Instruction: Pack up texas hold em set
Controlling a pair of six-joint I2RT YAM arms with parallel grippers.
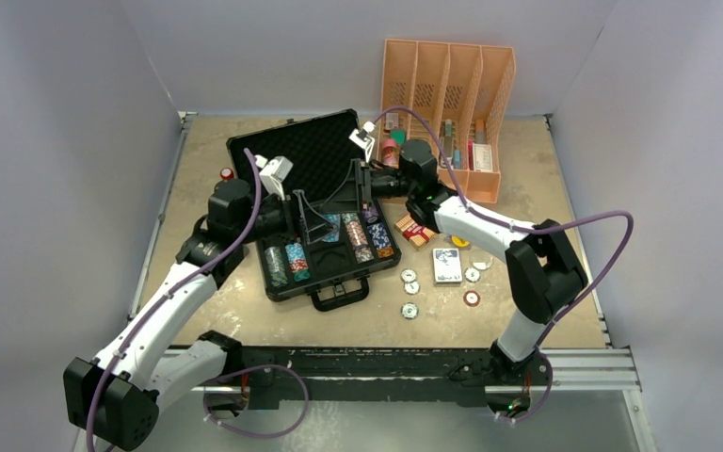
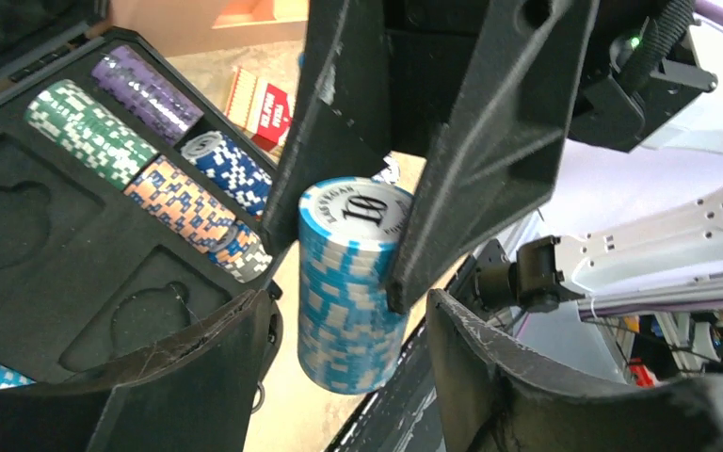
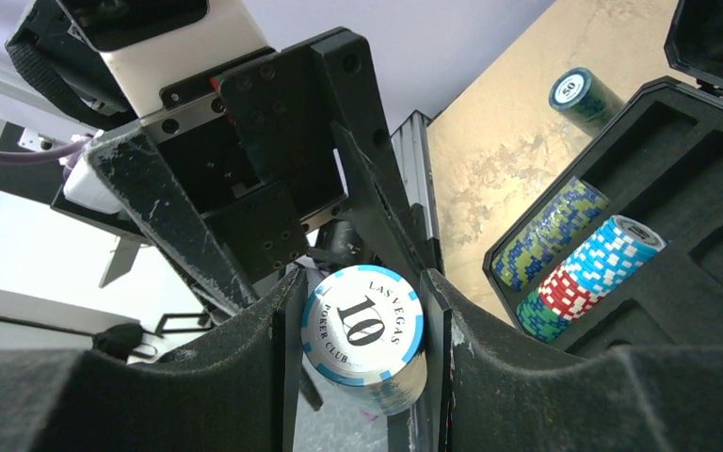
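The black briefcase (image 1: 294, 286) lies open mid-table, its lid (image 1: 313, 143) tilted back. Chip stacks fill its slots on the left (image 1: 287, 262) and right (image 1: 373, 237). My right gripper (image 3: 362, 311) is shut on a light-blue stack of "10" chips (image 3: 365, 330) and holds it in the air over the case. My left gripper (image 2: 344, 306) is open, with one finger on each side of that same stack (image 2: 353, 282), not touching it. In the top view the two grippers meet above the case, left (image 1: 313, 224) and right (image 1: 350, 188).
The orange organizer (image 1: 447, 94) stands at the back right. A blue card deck (image 1: 446, 265), a red deck (image 1: 416, 231) and several round buttons (image 1: 409, 310) lie right of the case. A red-topped cylinder (image 1: 227, 173) is behind the left arm. A green "50" stack (image 3: 584, 94) stands beside the case.
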